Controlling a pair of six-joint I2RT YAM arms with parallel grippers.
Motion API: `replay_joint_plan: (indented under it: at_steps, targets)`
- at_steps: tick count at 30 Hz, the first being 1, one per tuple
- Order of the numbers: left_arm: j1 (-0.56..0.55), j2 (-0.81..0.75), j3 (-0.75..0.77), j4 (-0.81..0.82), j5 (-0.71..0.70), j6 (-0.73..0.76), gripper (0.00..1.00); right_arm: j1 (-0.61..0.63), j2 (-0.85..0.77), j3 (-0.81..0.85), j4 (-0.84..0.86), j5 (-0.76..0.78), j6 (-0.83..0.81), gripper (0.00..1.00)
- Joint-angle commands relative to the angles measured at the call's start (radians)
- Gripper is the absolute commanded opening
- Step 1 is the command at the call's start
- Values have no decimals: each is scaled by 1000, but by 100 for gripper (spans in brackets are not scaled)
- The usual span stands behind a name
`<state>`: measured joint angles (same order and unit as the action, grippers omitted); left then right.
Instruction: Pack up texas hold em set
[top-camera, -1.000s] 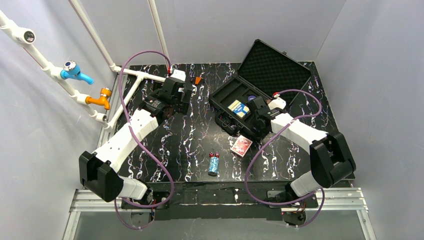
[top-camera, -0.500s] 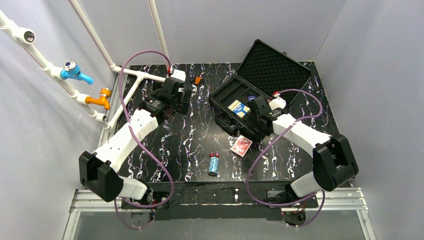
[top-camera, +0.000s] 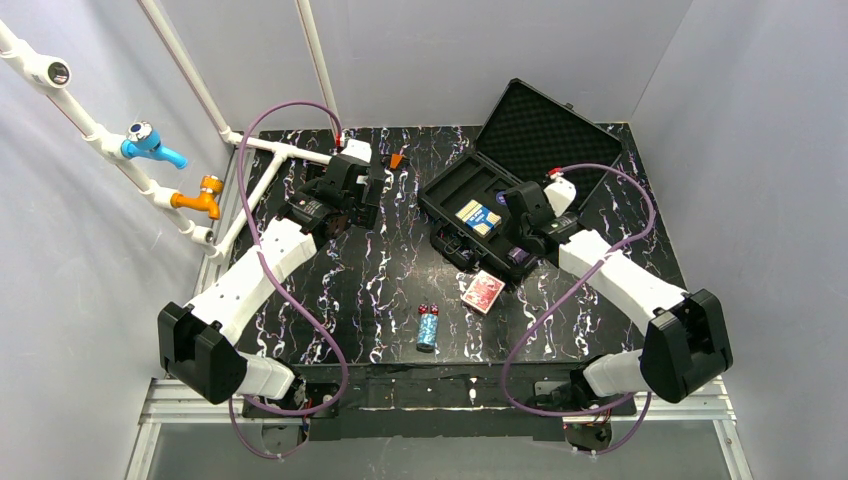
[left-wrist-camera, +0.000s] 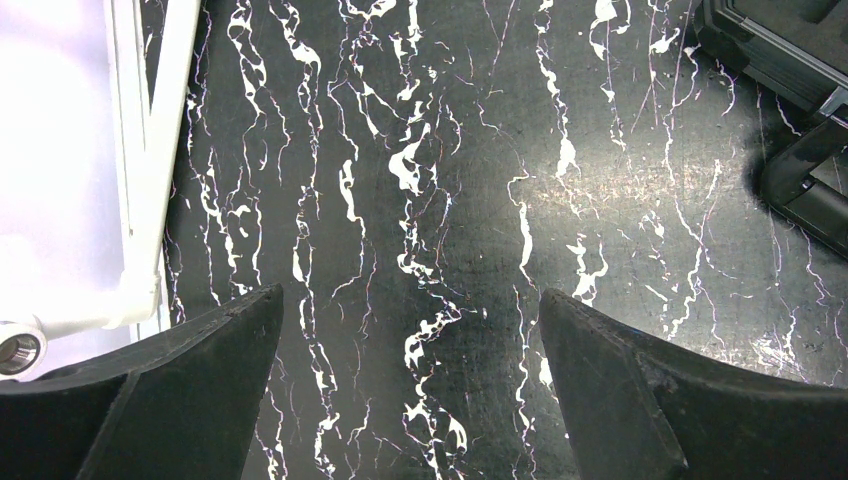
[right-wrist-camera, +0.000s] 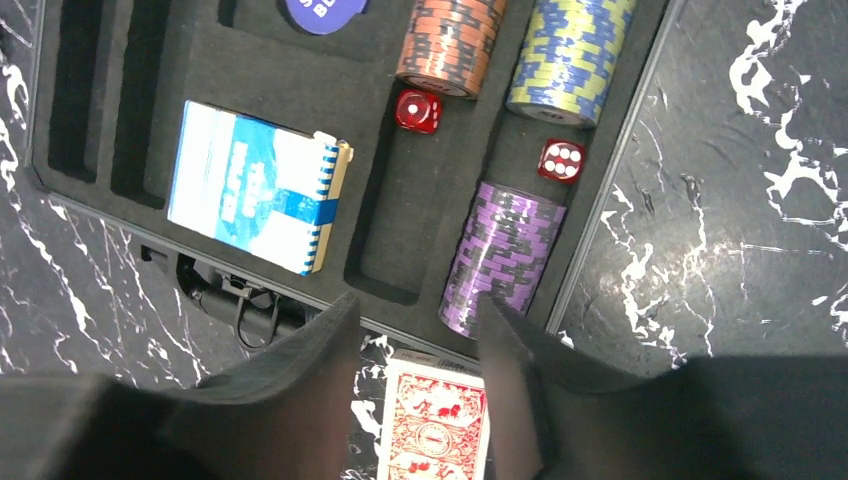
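The left end effector (left-wrist-camera: 410, 330) hangs wide apart over the tabletop (left-wrist-camera: 450, 150); the right end effector (right-wrist-camera: 415, 330), fingers apart and empty, hovers at the case (right-wrist-camera: 280, 60) near edge beside the purple chips (right-wrist-camera: 505, 255).

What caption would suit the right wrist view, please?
Open right claw above the case, purple chip stack and red deck.

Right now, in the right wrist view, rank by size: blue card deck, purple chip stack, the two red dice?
1. blue card deck
2. purple chip stack
3. left red die, right red die: alike
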<state>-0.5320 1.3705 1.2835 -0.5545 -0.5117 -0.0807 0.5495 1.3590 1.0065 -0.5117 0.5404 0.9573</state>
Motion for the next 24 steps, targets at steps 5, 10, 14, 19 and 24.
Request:
replay_joint_plan:
  at_steps: [5, 10, 14, 19, 24]
  targets:
    - [4, -25, -7, -18, -7, 5, 99, -2, -5, 24, 43, 16, -125, 20]
    - [4, -26, -6, -18, -6, 6, 99, -2, 40, 1, 44, 44, -122, 5]
    - [4, -27, -6, -17, -8, 6, 99, -8, 106, -17, 59, 49, -123, 1]
    - [4, -30, -6, -18, -11, 7, 99, -10, 173, -41, 45, 41, -94, 1]
    - [4, -31, -6, -18, -13, 7, 99, -10, 159, -48, 53, 33, -104, 1]
